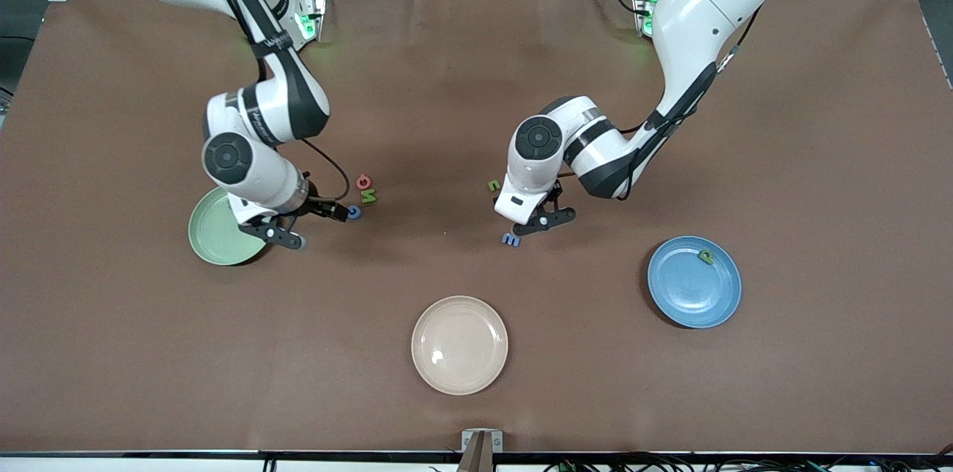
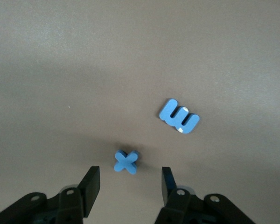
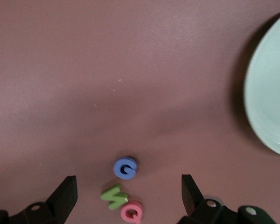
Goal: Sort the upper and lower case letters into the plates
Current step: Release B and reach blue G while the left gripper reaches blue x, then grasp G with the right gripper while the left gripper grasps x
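Observation:
The light green plate (image 1: pixel 212 234) lies toward the right arm's end of the table and the blue plate (image 1: pixel 689 293) toward the left arm's end. My right gripper (image 1: pixel 307 222) hangs open beside the green plate (image 3: pixel 270 107). Past its tips (image 3: pixel 128 186) lie a blue G (image 3: pixel 125 168), a green N (image 3: pixel 114 197) and a pink Q (image 3: pixel 131 213). My left gripper (image 1: pixel 543 219) is open low over the table, with nothing between its fingers. A small blue x (image 2: pixel 126 161) lies just ahead of the left gripper (image 2: pixel 129 186), with a blue m (image 2: pixel 178 117) beyond it.
A cream-beige plate (image 1: pixel 459 345) sits nearest the front camera, mid-table. One green letter (image 1: pixel 705 257) lies in the blue plate. Another small green letter (image 1: pixel 493 186) lies on the brown cloth beside the left wrist. The blue m (image 1: pixel 511 239) shows just below the left gripper.

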Action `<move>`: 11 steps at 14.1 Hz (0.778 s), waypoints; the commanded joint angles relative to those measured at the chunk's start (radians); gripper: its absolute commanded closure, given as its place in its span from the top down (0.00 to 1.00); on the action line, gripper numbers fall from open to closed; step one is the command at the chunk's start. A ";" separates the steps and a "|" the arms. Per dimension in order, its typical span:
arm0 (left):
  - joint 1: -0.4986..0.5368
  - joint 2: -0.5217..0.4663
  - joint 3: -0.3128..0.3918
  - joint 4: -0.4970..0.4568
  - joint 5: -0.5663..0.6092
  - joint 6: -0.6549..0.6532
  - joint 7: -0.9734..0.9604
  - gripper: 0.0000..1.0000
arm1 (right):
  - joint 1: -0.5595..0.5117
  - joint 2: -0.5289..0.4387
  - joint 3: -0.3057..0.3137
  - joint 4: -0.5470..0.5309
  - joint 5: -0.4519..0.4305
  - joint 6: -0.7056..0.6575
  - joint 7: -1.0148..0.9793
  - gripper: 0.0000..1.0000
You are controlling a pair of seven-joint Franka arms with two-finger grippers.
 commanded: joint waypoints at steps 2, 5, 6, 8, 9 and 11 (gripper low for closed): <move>-0.006 0.034 0.002 0.013 0.041 0.023 0.007 0.62 | 0.043 0.088 -0.009 0.014 0.018 0.082 0.080 0.98; -0.005 0.051 0.002 0.012 0.070 0.027 0.007 0.58 | 0.058 0.102 -0.008 -0.034 0.019 0.154 0.098 0.97; -0.005 0.052 0.002 0.012 0.079 0.027 0.007 0.58 | 0.062 0.104 -0.008 -0.049 0.019 0.174 0.098 0.96; -0.005 0.061 0.002 0.013 0.086 0.055 0.004 0.57 | 0.063 0.108 -0.008 -0.067 0.019 0.194 0.098 0.87; -0.005 0.065 0.002 0.009 0.086 0.070 -0.002 0.54 | 0.068 0.108 -0.008 -0.071 0.019 0.194 0.098 0.80; 0.000 0.065 0.002 0.000 0.086 0.073 -0.003 0.49 | 0.071 0.107 -0.006 -0.086 0.019 0.198 0.098 0.67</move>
